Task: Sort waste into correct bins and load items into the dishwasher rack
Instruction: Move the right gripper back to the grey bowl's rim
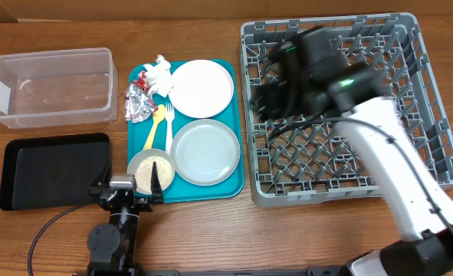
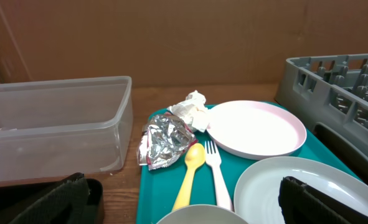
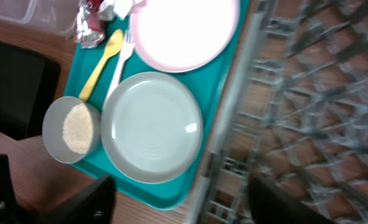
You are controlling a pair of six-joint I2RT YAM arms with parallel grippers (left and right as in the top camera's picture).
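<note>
A teal tray (image 1: 184, 192) carries a white plate (image 1: 201, 87), a pale grey plate (image 1: 205, 151), a small bowl (image 1: 151, 170) of rice-like grains, a yellow spoon (image 1: 154, 130) and a white fork (image 1: 169, 123). Foil wrappers (image 1: 140, 103) and a crumpled napkin (image 1: 159, 73) lie at its far left corner. My left gripper (image 1: 131, 192) is open at the tray's near left corner, with the bowl's rim (image 2: 199, 214) below its fingers (image 2: 53, 202). Blurred by motion, my right gripper (image 1: 266, 90) hangs open and empty over the left wall of the grey dishwasher rack (image 1: 425, 115).
A clear plastic tub (image 1: 50, 86) stands at the far left with a shallow black tray (image 1: 54, 169) in front of it. The rack's left wall (image 3: 233, 124) runs close along the teal tray's right edge. A brown wall (image 2: 184, 37) closes off the back of the table.
</note>
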